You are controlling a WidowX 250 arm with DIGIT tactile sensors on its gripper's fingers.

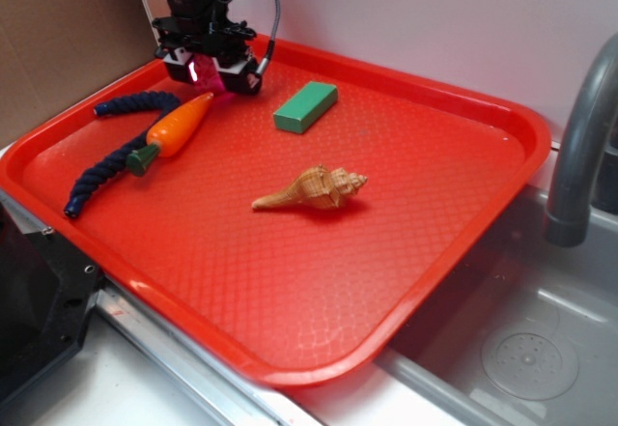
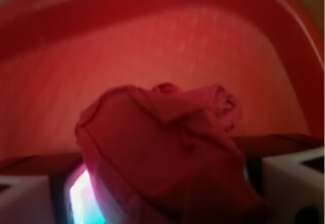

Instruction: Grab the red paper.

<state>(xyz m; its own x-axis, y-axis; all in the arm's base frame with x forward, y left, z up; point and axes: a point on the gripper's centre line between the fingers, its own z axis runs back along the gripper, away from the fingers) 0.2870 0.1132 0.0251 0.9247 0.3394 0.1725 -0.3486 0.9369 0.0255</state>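
Note:
The red paper (image 2: 162, 153) is a crumpled dark crimson ball that fills the space between my fingers in the wrist view. It presses against the right finger (image 2: 292, 183) and the left finger (image 2: 25, 198). My gripper (image 1: 210, 71) is down low over the far left corner of the red tray (image 1: 406, 184), shut on the paper. In the exterior view only a pinkish-red bit of the red paper (image 1: 218, 88) shows under the fingers.
An orange toy carrot (image 1: 177, 125) lies just in front of the gripper, with a dark blue rope (image 1: 111, 160) curling to its left. A green block (image 1: 305, 106) sits to the right and a seashell (image 1: 314, 189) mid-tray. A grey faucet (image 1: 579, 146) and sink stand at the right.

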